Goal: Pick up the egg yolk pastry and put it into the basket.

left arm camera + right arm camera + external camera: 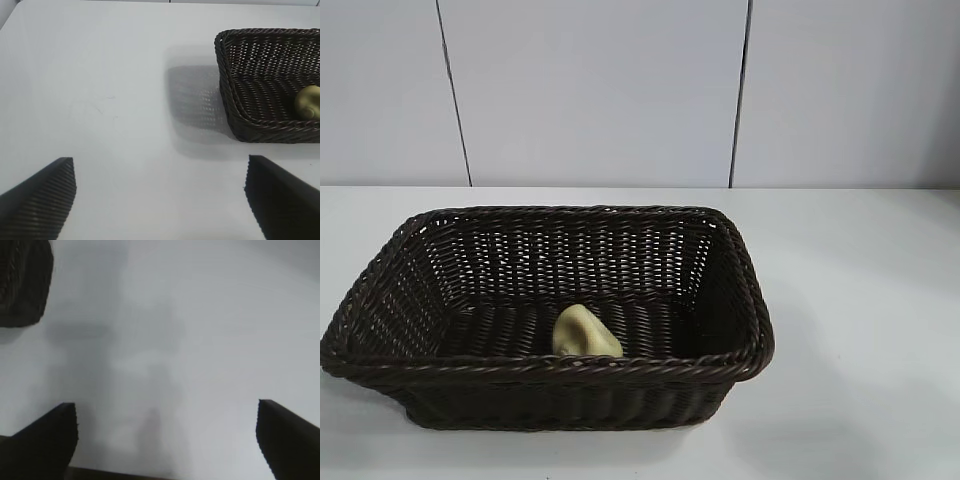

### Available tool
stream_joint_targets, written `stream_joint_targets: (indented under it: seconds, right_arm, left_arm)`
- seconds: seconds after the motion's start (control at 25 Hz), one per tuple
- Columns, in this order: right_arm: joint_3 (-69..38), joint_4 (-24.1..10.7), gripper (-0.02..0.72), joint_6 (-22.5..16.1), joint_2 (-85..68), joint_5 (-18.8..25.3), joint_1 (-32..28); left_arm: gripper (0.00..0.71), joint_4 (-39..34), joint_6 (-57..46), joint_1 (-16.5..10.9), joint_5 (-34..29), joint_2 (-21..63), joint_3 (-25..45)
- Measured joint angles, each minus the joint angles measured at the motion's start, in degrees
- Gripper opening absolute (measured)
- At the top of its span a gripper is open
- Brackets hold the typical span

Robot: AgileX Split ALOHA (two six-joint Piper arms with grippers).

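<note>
Already delivered, the egg yolk pastry (586, 333) rests on the floor of the basket (620, 214) on the white counter (860, 300), both grippers' fingers (45, 195) spread wide and empty, leaving nothing evident to do.

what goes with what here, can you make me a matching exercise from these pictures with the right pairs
Things:
1. egg yolk pastry
2. basket
3. left gripper
4. table

States:
a. dark brown woven wicker
b. white, bare surface beside the basket
c. lying inside the basket near its front wall
d. open, empty, over the table away from the basket

Pairs: 1-c, 2-a, 3-d, 4-b
</note>
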State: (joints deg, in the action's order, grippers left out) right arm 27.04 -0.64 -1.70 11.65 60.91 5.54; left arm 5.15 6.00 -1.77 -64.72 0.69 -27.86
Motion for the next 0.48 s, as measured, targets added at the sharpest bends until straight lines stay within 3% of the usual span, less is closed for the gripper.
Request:
stream_joint_targets:
  seconds: [0.24, 0.48]
  right_arm:
    - [0.00, -0.04, 0.695, 0.00, -11.47, 0.26, 0.00]
    - [0.00, -0.11, 0.695, 0.00, -12.62, 0.62, 0.05]
  left_arm:
    - [0.664, 0.00, 0.00, 0.00, 0.00, 0.00, 0.00]
    - [0.664, 0.00, 0.00, 0.00, 0.00, 0.00, 0.00]
